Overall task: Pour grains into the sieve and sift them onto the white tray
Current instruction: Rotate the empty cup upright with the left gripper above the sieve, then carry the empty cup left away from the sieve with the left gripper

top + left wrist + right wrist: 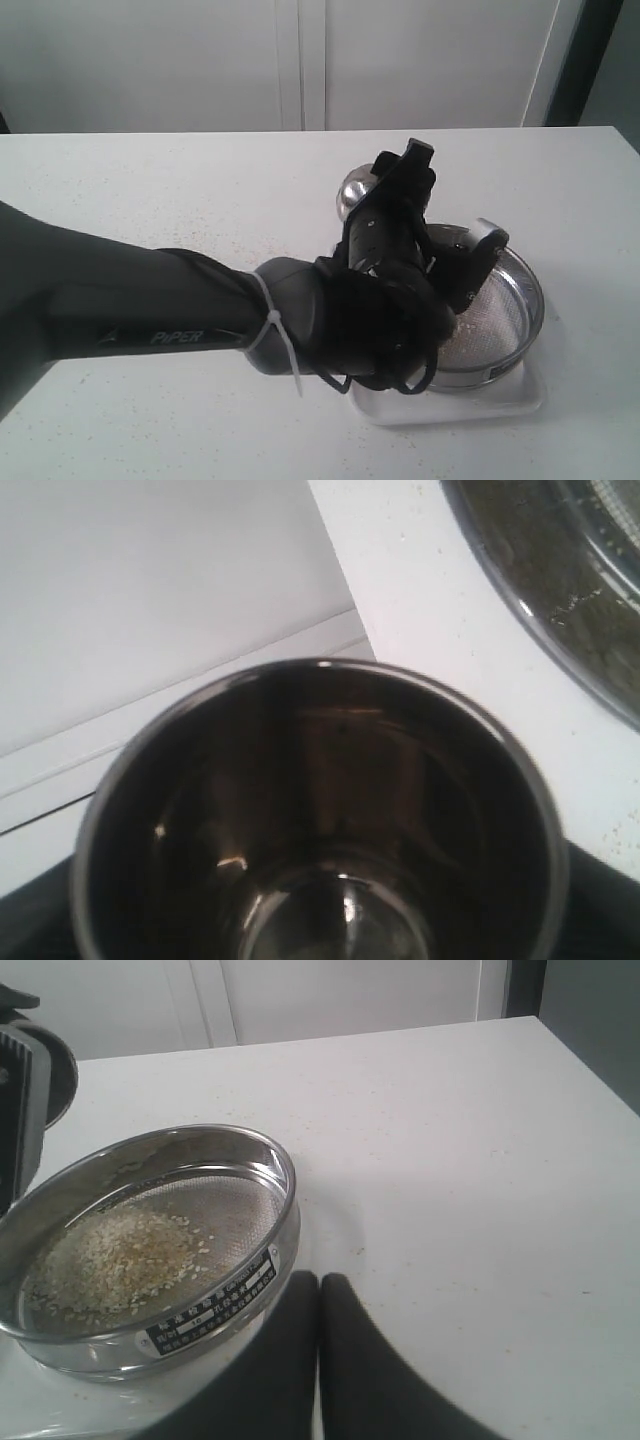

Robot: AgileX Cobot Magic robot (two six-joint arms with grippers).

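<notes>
The sieve [525, 300] rests on the white tray [500, 400], and pale whitish-beige and yellow grains [120, 1255] lie on its mesh. My left arm reaches across to it. The left gripper [385, 185] is shut on a small steel cup [352, 190], held tipped just beyond the sieve's far left rim. In the left wrist view the cup's [320, 820] dark inside looks bare and hides the fingers. The sieve's rim [560, 580] shows past it. My right gripper [320, 1290] is shut on nothing, its fingertips well short of the sieve. The right gripper is out of the exterior view.
The white table [150, 190] runs back to a white panelled wall [300, 60]. Its right edge [590, 1060] drops off beside a dark gap. The left arm's black forearm [150, 310] crosses the near left table and covers the sieve's left part.
</notes>
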